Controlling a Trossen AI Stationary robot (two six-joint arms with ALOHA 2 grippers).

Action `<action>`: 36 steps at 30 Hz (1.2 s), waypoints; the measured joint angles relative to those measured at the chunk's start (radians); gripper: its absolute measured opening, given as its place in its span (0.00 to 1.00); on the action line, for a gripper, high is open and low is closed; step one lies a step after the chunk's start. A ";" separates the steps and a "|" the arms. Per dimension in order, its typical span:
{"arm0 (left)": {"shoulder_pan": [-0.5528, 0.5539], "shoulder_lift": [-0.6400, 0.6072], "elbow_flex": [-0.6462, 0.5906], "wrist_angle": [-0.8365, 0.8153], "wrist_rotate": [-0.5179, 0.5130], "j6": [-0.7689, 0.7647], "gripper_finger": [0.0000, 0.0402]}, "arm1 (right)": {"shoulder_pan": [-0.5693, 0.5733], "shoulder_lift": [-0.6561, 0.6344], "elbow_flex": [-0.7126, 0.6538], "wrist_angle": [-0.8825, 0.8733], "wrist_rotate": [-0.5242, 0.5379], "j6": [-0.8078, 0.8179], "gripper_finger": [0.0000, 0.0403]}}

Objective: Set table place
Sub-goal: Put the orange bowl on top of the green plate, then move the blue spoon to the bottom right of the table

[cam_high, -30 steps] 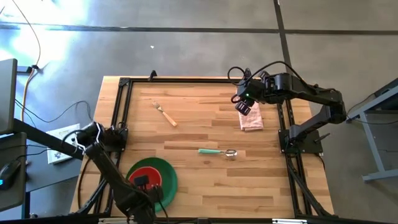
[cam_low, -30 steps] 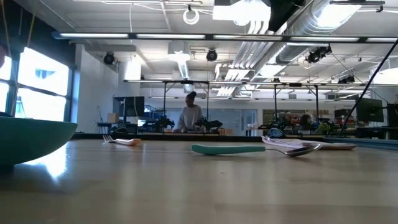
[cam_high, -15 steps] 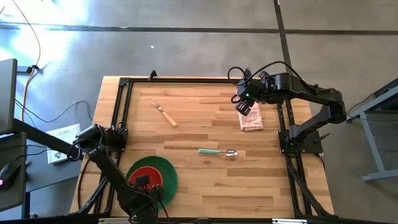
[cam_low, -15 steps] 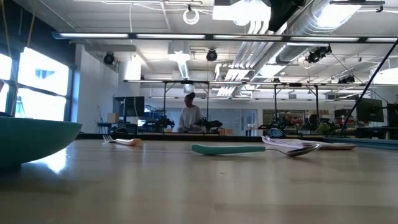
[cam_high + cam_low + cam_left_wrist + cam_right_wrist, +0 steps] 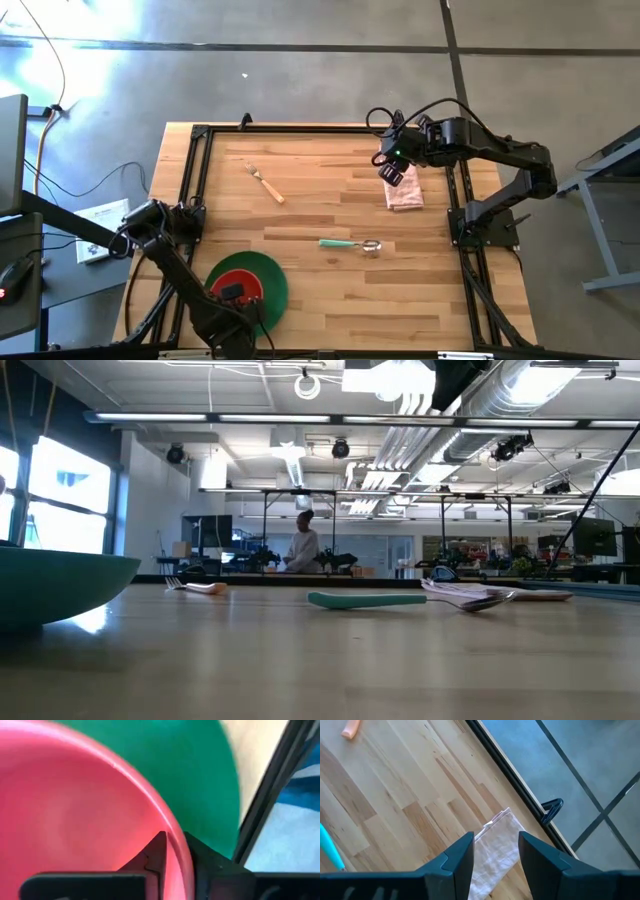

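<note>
Now the left pincer point(image 5: 172, 852) opens at the bowl point(image 5: 265, 285) rim near the table point(image 5: 330, 215) edge.

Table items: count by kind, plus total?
Plate: 1, green
Bowl: 1, red, on the plate, with the left gripper at its rim
Fork: 1
Spoon: 1
Napkin: 1, under the open right gripper
Total: 5
</note>
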 joint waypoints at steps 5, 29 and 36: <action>0.006 -0.004 0.026 -0.034 -0.052 0.000 0.22 | 0.000 0.000 0.000 0.004 0.000 0.000 0.36; 0.103 -0.103 0.006 -0.052 -0.096 0.184 0.32 | 0.000 0.000 0.000 -0.004 -0.007 -0.003 0.36; 0.103 -0.100 0.033 -0.071 -0.162 0.192 0.32 | 0.000 0.000 0.000 -0.003 -0.007 -0.003 0.36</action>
